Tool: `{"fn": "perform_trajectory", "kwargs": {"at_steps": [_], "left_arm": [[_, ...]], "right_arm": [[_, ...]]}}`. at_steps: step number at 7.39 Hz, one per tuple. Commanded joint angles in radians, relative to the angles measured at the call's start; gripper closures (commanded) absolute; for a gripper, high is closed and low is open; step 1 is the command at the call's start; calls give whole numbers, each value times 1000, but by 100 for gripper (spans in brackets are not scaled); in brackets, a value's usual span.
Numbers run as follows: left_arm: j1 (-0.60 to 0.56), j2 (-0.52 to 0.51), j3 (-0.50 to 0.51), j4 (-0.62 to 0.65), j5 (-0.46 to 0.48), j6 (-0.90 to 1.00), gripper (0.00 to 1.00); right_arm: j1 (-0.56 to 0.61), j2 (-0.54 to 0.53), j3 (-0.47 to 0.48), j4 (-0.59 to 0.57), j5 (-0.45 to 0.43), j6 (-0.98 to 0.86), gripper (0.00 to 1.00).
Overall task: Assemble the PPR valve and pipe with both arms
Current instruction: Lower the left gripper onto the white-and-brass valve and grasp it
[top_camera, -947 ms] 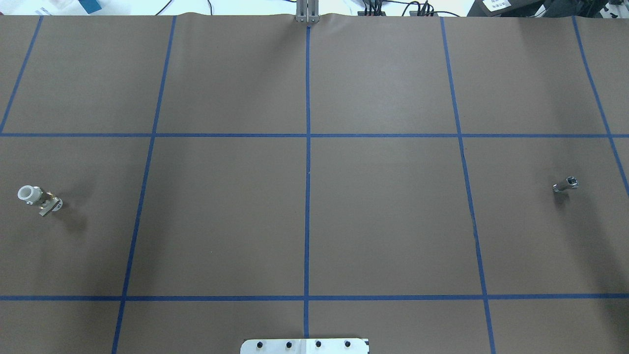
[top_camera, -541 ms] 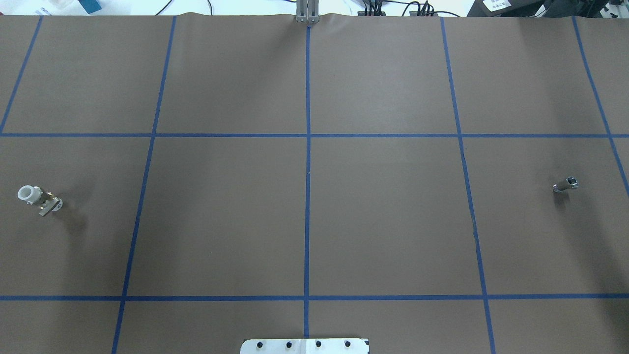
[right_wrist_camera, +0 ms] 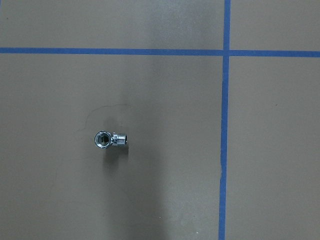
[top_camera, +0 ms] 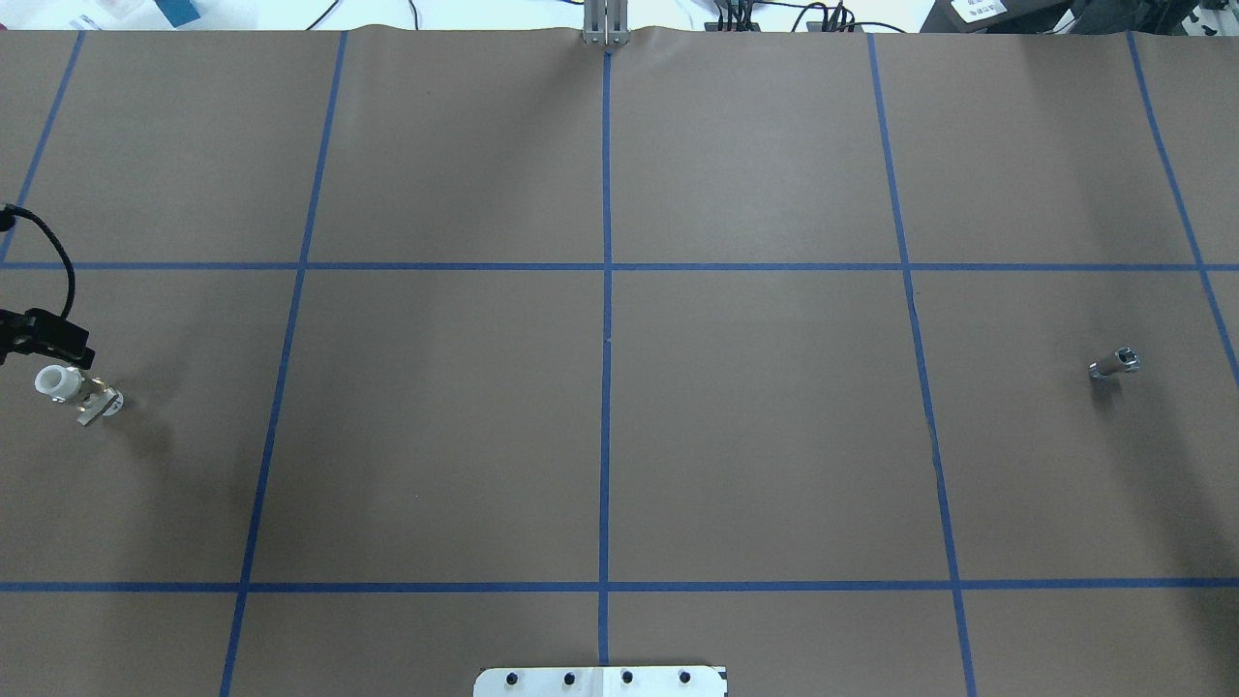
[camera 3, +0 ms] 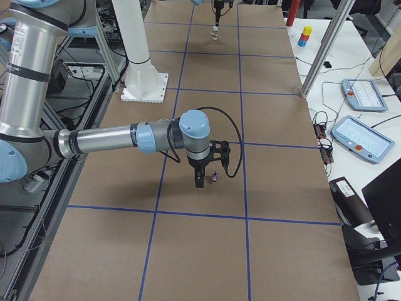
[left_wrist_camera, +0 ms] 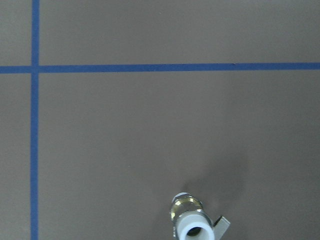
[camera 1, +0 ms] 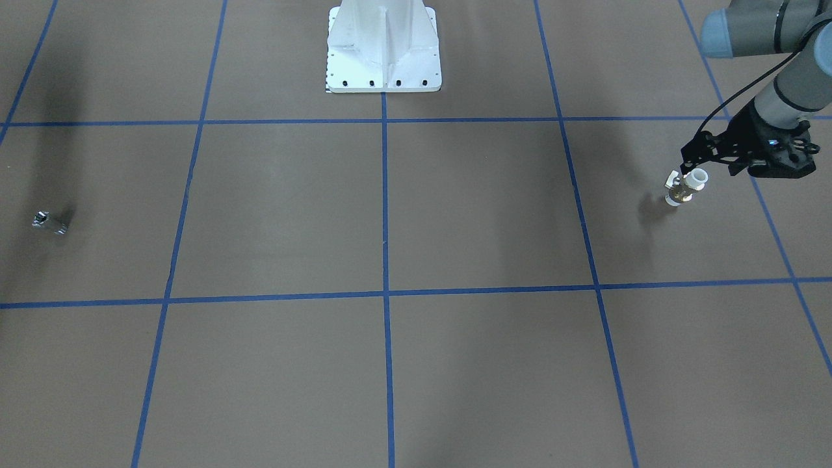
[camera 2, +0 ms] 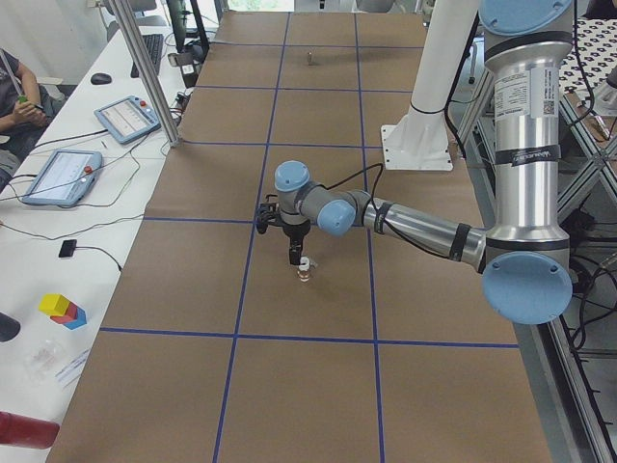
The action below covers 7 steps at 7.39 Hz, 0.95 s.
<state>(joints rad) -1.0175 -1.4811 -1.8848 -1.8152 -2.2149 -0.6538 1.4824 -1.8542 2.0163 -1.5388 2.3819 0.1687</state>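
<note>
gap: PPR valve (top_camera: 75,392) / pipe (top_camera: 1113,364) well apart, bare mat (top_camera: 755,426) between | obstacle: white pedestal (camera 1: 383,45), robot-side centre

My left gripper (top_camera: 46,334) has come into the overhead view, where half a second ago none of my arm showed. Its black tip now pokes in from the left edge, just on the far side of the valve (top_camera: 75,392), next to the valve's white ring end. A black cable (top_camera: 66,266) has arrived with it, arching up from the tip and curving back out past the same edge. The tip lies very close to the white ring in that view, but I cannot tell whether it touches. Seen from the table's end, this gripper points down, its tip just beside and a little above the valve.
</note>
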Motion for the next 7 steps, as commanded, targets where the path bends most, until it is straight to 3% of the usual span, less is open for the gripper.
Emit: {"fn": "perform_trajectory", "kwargs": {"at_steps": [1, 4, 7], "left_arm": [[28, 1, 35, -10, 15, -9, 1], [27, 4, 55, -13, 9, -7, 3], [27, 5, 64, -18, 1, -9, 12]], "right_arm": [[-1, 3, 1, 0, 0, 0, 0], [-1, 6, 12, 2, 2, 0, 0], [-1, 6, 12, 0, 10, 0, 0]]}}
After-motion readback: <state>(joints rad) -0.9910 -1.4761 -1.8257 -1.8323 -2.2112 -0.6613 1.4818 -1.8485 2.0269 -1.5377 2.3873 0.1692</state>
